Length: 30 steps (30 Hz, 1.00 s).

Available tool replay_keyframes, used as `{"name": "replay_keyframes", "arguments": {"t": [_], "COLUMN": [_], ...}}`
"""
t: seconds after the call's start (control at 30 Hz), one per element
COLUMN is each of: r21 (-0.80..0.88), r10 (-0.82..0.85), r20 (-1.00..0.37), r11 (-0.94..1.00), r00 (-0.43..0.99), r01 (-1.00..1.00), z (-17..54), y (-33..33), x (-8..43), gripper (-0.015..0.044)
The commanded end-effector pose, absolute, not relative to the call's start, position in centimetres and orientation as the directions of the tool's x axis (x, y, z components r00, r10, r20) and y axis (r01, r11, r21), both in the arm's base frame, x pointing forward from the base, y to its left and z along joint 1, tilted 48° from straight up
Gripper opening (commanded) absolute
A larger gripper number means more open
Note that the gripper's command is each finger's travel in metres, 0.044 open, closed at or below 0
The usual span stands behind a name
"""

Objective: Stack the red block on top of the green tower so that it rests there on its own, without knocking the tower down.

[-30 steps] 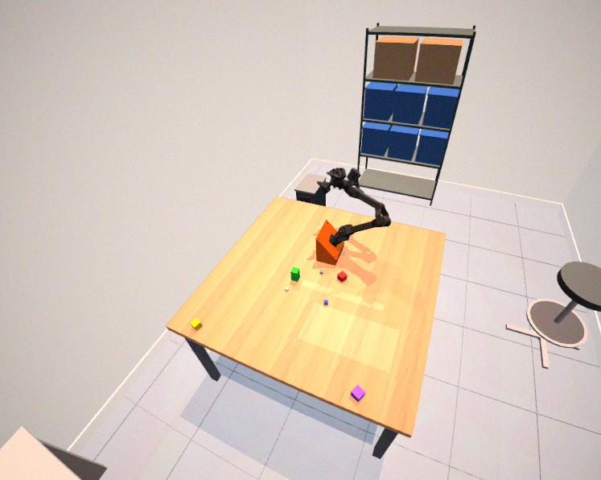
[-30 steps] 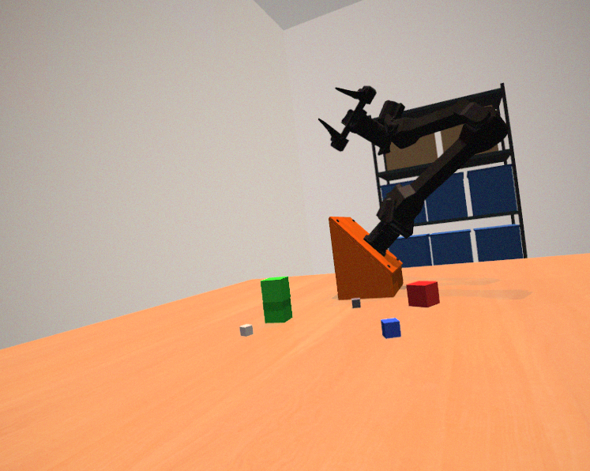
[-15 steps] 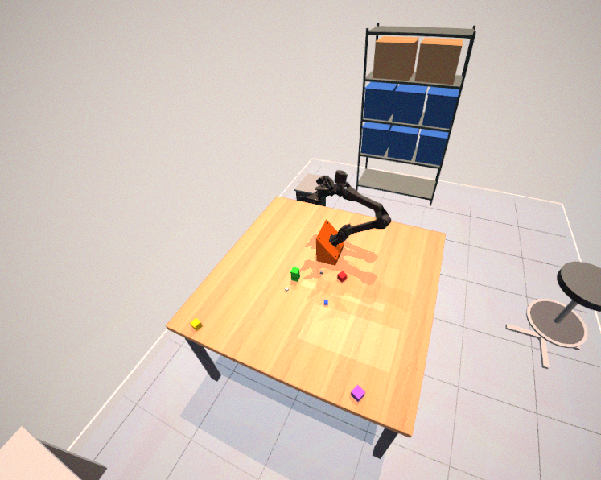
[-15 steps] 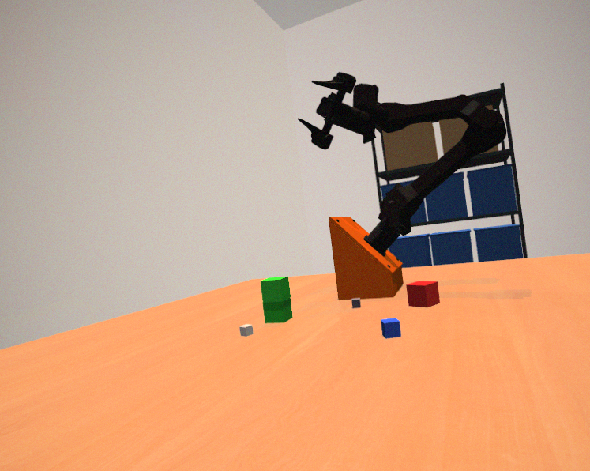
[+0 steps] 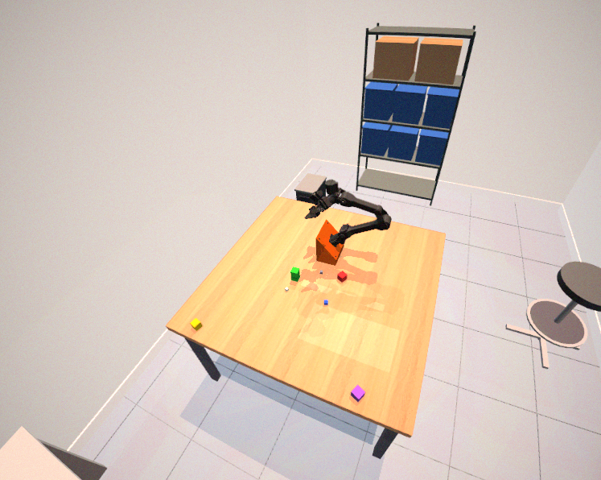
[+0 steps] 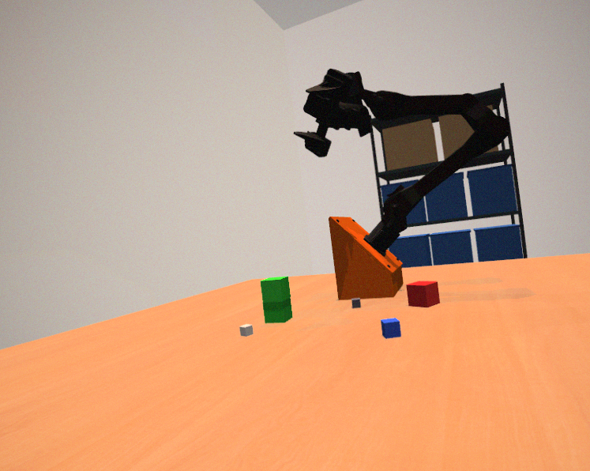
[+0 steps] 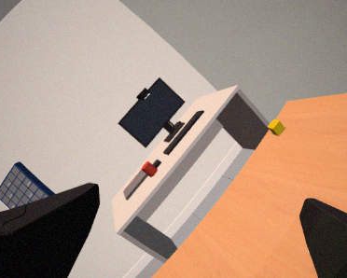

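The red block (image 5: 342, 276) (image 6: 422, 294) lies on the table in front of the orange base, to the right of the green tower in the top and exterior views. The green tower (image 5: 294, 274) (image 6: 276, 299) stands upright, two blocks high, with nothing on top. My gripper (image 6: 301, 111) (image 7: 204, 204) is open and empty, high above the table and well away from both. The wrist view shows both fingers wide apart, with neither the red block nor the tower in sight.
An orange base (image 5: 321, 251) (image 6: 361, 276) carries the arm. A small dark cube (image 5: 321, 271) (image 6: 355, 303) lies between block and tower. A white cube (image 5: 286, 289) (image 6: 246, 330), a blue cube (image 5: 326, 302) (image 6: 390, 328), a yellow block (image 5: 195, 324) (image 7: 276, 127) and a purple block (image 5: 357, 393) also lie on the table.
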<state>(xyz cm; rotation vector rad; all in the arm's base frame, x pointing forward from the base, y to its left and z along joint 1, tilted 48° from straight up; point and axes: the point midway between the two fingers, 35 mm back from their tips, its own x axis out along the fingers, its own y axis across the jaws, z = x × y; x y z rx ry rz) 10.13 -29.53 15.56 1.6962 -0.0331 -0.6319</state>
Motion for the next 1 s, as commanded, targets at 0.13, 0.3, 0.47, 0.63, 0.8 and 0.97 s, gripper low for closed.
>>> {"name": "replay_keyframes", "arguments": {"t": [0.13,0.3,0.47,0.63,0.8,0.97], "r21": [0.882,0.857,0.829,0.799,0.768,0.738], "r10": [-0.151,-0.013,0.125,0.261,0.389,0.503], "r20": [-0.458,-0.498,-0.537,-0.574,-0.606,-0.632], "r11": [-0.199,-0.158,-0.101,-0.027,0.06,0.158], "r00": [0.876,0.867,0.834,0.776,0.694,0.589], "r01": [0.427,0.49,0.549,0.6,0.637,0.656], "z": [14.3,13.6,13.0,12.4,11.9,11.4], "y": [-25.9,-23.0,-19.6,-15.9,-12.2,-8.7], "x": [15.3,18.0,20.1,21.5,22.4,22.7], "gripper": [0.044,0.044,0.044,0.044,0.044,0.044]}}
